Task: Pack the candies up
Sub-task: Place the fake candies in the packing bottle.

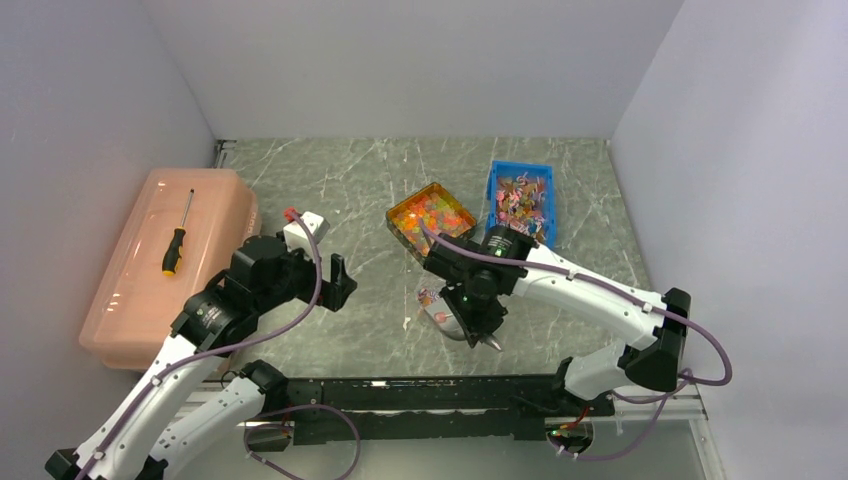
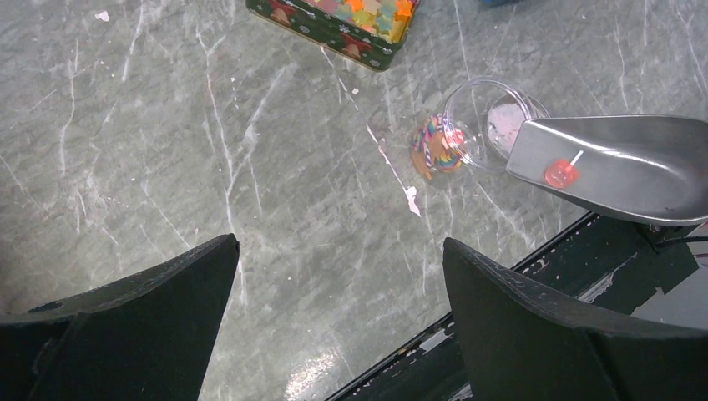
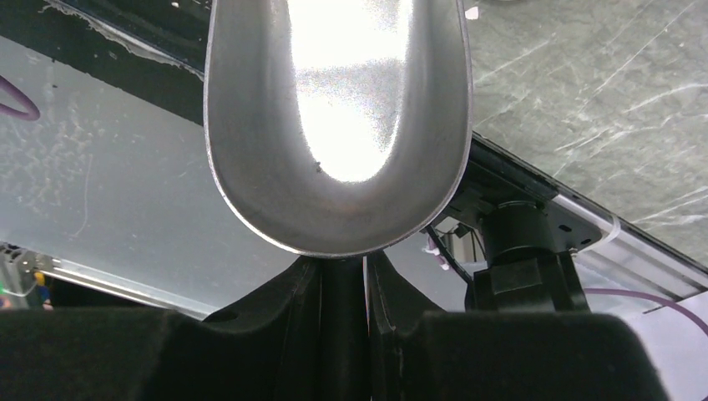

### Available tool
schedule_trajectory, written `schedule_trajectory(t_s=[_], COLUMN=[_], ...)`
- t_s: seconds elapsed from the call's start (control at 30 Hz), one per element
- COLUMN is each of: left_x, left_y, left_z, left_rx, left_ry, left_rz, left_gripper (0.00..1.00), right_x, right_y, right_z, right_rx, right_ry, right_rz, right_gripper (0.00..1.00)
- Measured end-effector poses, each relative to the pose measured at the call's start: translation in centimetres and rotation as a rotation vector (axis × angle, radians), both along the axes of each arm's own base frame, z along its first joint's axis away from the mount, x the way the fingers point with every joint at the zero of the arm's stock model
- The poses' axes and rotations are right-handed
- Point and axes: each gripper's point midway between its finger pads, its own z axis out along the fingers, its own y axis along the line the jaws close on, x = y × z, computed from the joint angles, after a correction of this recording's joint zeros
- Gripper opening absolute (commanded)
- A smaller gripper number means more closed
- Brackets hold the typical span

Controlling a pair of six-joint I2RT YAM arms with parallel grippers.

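Note:
The candies (image 1: 430,213) fill a green tin (image 2: 355,38) at mid-table; in the left wrist view they (image 2: 367,10) show at the top edge. My right gripper (image 1: 478,318) (image 3: 342,267) is shut on the handle of a metal scoop (image 3: 338,125). The scoop (image 2: 622,167) holds one red piece (image 2: 561,173), and its mouth sits at a clear round container (image 2: 488,125) with a striped colourful bit beside it. My left gripper (image 1: 342,283) (image 2: 341,242) hangs open over bare table, left of the container, holding nothing.
A blue bin (image 1: 520,198) of pink-wrapped pieces stands right of the tin. A pink lidded box (image 1: 165,265) with a screwdriver (image 1: 178,238) on top lies at the left. A black rail (image 1: 420,392) runs along the near edge. White walls enclose the table.

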Motion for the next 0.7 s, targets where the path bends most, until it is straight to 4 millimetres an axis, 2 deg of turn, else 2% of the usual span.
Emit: schedule_trajectory(t_s=[0.33,0.57,0.7], left_x=[-0.3,-0.5,-0.5], left_y=[-0.2,-0.3,-0.3], left_z=[0.1,0.4,0.4], left_rx=[-0.006,-0.011,-0.012], left_ry=[-0.004,-0.013,-0.014], left_rz=[-0.016,-0.021,-0.022], left_gripper=[0.99,0.99,0.99], right_x=[0.5,1.9,1.6], right_y=[-0.1,-0.9,-0.6], right_z=[0.3,0.6,0.9], right_rx=[0.033,0.074,0.113], right_ry=[0.065,0.116,0.162], right_rz=[-0.078,-0.155,-0.144], right_gripper=[0.00,0.00,0.00])
